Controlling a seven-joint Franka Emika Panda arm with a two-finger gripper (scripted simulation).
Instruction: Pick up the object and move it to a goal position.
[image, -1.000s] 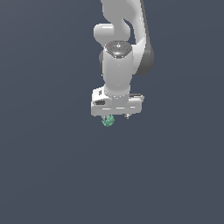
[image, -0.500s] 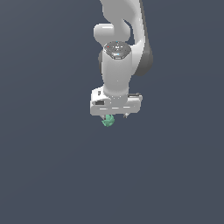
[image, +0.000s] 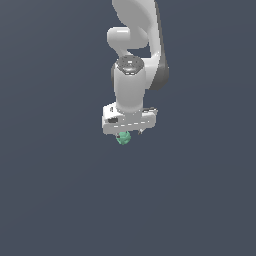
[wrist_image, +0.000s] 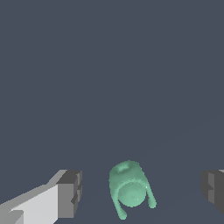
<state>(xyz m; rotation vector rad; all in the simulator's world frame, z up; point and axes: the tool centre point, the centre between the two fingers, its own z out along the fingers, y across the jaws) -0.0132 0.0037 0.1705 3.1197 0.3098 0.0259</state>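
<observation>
The object (image: 123, 138) is a tiny teal-green roundish lump with small legs, seen just below the white hand in the exterior view. In the wrist view the object (wrist_image: 129, 189) lies on the dark grey floor between the two fingers. My gripper (image: 127, 133) is directly over it. In the wrist view my gripper (wrist_image: 141, 192) is open wide: one grey fingertip (wrist_image: 71, 194) and the other fingertip (wrist_image: 213, 190) stand well apart from the object on either side, touching nothing.
A flat, dark grey floor (image: 55, 200) fills both views. The white arm (image: 132, 65) rises above the hand toward the top of the exterior view. No other objects show.
</observation>
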